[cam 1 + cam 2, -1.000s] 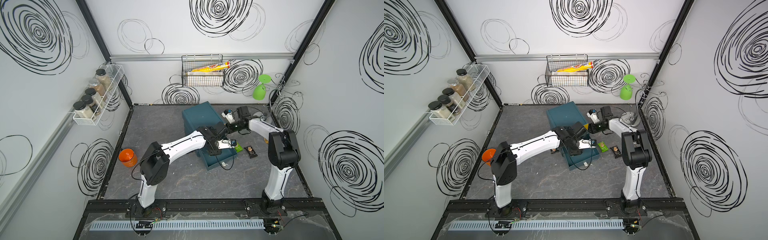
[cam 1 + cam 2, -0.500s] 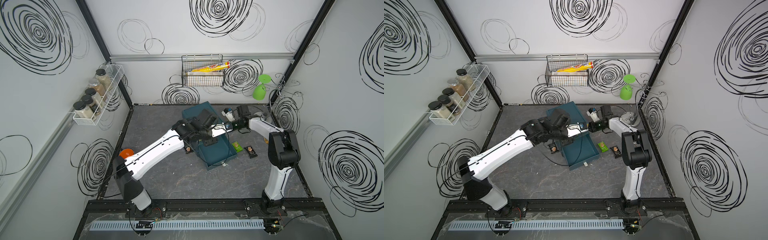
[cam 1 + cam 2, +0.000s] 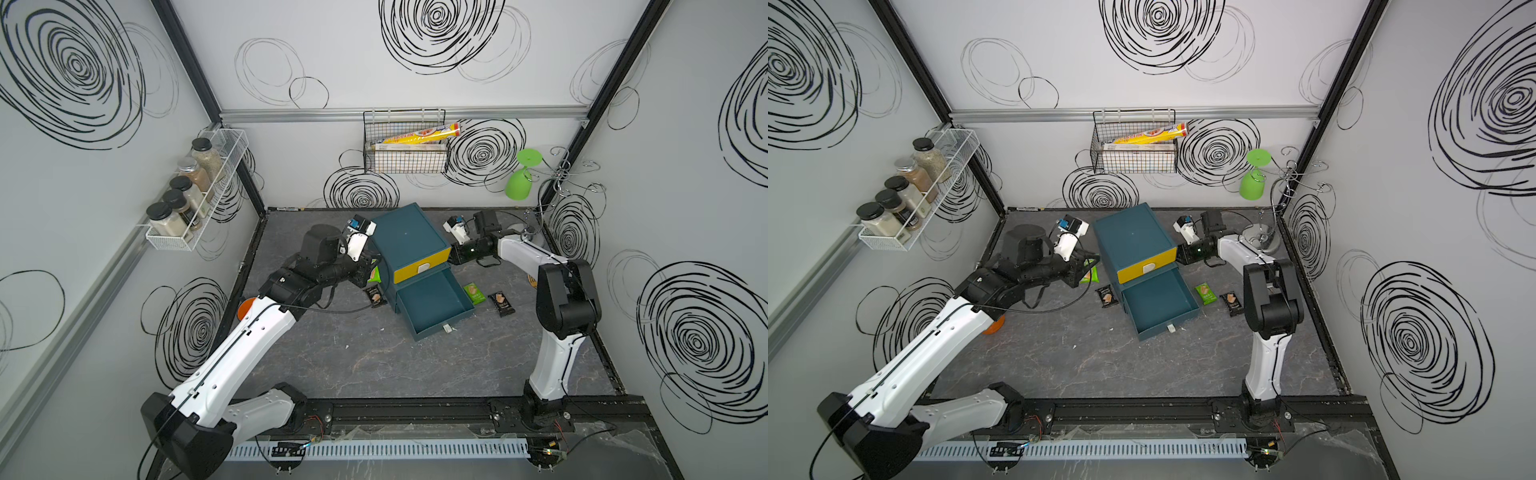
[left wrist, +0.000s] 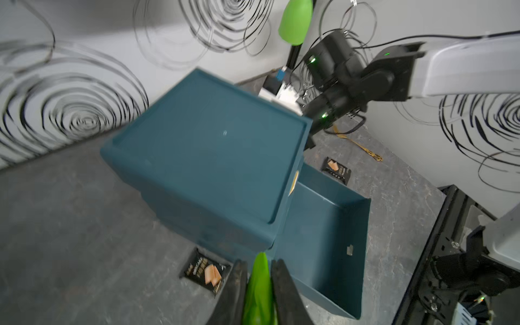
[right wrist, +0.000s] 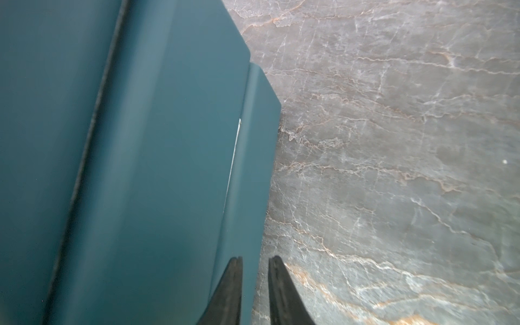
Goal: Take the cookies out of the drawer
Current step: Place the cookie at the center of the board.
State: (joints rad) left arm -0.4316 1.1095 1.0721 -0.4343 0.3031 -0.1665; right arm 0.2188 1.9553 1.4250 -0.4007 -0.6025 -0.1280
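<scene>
The teal cabinet (image 3: 407, 237) has its lower drawer (image 3: 428, 299) pulled open, and its floor (image 4: 323, 225) is bare. My left gripper (image 4: 259, 263) is shut on a bright green cookie packet (image 4: 259, 281) and hovers left of the cabinet (image 3: 1090, 272). A black packet (image 3: 375, 296) lies on the floor just below it. A green packet (image 3: 474, 293) and another black packet (image 3: 501, 303) lie to the right of the drawer. My right gripper (image 5: 254, 260) rests against the cabinet's right side (image 3: 451, 257). Its jaws are a narrow gap apart and I see nothing between them.
An orange object (image 3: 245, 307) sits partly hidden under my left arm. A gold fork (image 4: 363, 147) lies by the right wall. A green cup (image 3: 521, 183) hangs on a wire stand at the back right. A spice rack (image 3: 187, 199) and a wire basket (image 3: 405, 153) hang on the walls.
My left arm has lifted out of the drawer and swung over to the cabinet's left side, carrying the green packet. The right arm has stayed put.
</scene>
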